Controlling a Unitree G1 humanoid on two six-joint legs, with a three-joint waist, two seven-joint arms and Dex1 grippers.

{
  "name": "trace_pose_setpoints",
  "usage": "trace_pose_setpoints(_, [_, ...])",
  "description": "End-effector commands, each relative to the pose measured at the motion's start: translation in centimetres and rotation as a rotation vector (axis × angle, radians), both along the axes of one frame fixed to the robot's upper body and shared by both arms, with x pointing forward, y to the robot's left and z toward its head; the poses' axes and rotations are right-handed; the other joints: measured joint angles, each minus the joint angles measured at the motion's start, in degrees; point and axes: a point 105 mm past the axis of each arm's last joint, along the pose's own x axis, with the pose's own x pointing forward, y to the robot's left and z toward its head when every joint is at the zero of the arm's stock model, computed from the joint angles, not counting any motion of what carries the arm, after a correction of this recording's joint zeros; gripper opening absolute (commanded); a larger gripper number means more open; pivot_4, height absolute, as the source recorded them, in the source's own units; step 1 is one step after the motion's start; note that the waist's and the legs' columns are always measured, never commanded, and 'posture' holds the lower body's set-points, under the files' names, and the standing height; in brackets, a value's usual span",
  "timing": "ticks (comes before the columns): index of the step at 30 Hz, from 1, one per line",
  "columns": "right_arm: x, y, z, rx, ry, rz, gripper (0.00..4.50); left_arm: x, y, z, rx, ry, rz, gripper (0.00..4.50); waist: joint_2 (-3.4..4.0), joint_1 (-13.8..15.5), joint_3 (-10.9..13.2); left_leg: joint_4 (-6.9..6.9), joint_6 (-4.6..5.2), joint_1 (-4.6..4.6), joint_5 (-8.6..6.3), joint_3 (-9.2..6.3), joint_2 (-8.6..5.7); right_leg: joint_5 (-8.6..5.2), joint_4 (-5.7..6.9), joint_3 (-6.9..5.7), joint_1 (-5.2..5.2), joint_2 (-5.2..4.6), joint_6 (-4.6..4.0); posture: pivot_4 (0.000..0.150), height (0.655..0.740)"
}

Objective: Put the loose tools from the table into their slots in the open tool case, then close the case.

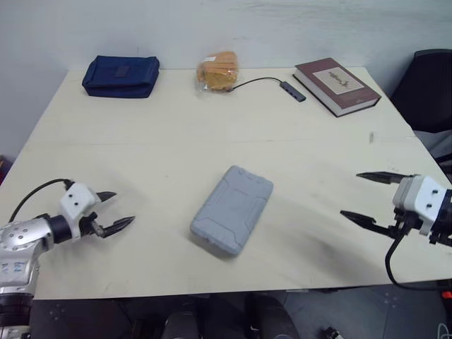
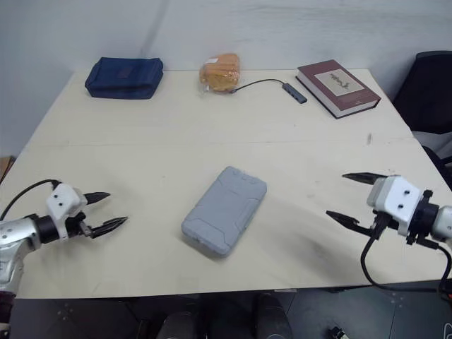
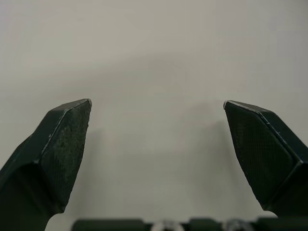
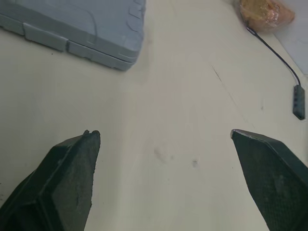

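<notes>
Grey and closed, the tool case (image 1: 232, 210) lies in the middle of the table (image 1: 169, 141), between my left gripper (image 1: 121, 207) and right gripper (image 1: 351, 195), both spread wide and holding nothing. From my left wrist, the fingers (image 3: 62, 144) gape over plain table. From my right wrist, they stand wide apart, with the case's corner beyond them.
</notes>
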Motion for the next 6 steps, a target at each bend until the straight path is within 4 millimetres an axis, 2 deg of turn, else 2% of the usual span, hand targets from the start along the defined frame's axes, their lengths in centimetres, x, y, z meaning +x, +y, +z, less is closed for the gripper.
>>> trace_pose_setpoints(1, [-0.2, 0.3, 0.2, -0.029, 0.012, 0.041, 4.5, -0.2, -0.2, 1.7, -0.001, -0.079, 0.009, 4.47, 0.01, 0.0, 0.0, -0.04, -0.02, 0.0, 0.0, -0.01, 0.0, -0.01, 0.0, -0.02, -0.01, 0.0, -0.02, 0.15, 0.74])
trace_pose_setpoints(6, [0.5, 0.9, 0.0, -0.008, 0.008, 0.062, 4.5, -0.5, -1.2, 2.0, -0.01, -0.106, -0.022, 4.47, 0.03, 0.0, 0.0, -0.04, -0.07, -0.34, 0.05, 0.03, -0.03, -0.01, 0.08, 0.0, -0.37, 0.02, -0.02, 0.15, 0.74])
